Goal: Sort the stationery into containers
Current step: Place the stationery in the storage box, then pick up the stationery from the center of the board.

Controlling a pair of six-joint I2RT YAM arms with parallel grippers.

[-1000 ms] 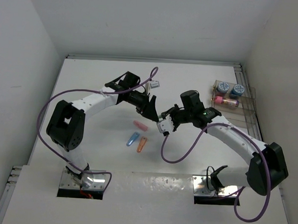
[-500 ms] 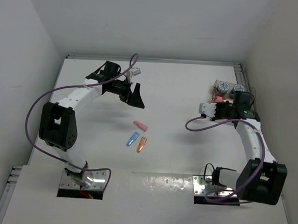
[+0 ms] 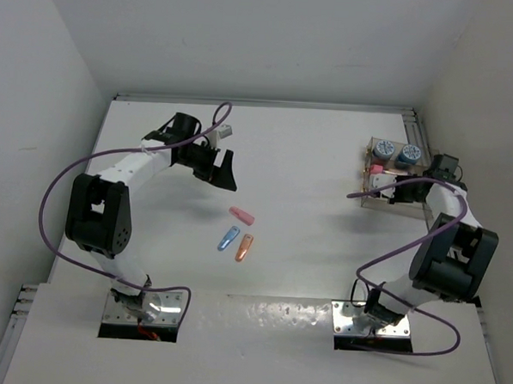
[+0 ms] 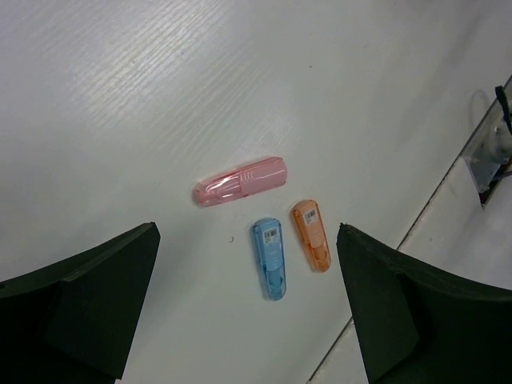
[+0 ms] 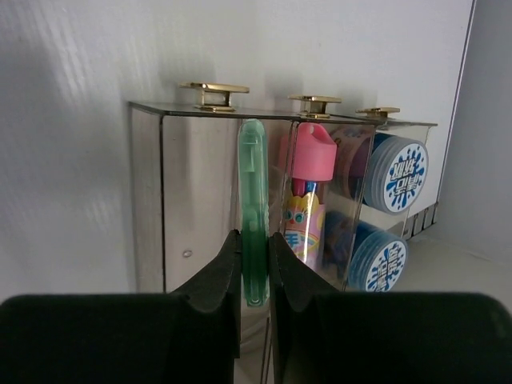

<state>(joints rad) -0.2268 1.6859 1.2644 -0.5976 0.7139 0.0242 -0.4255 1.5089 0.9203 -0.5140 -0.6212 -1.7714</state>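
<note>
Since the right fingers (image 5: 216,280), clamping a green translucent capsule (image 5: 254,200), have reached the clear-walled rectangular box (image 5: 160,200), release seems next; left fingers (image 4: 88,296) gape wide.

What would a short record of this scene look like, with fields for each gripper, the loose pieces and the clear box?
left gripper: open, above three loose capsules
on table: pink translucent capsule, blue translucent capsule, orange translucent capsule, none touching
right gripper: shut on green translucent capsule, held upright at the box
clear rectangular box: holds pink-capped bottle and two blue-and-white round tubs
unsure: whether the green capsule is inside the box
</note>
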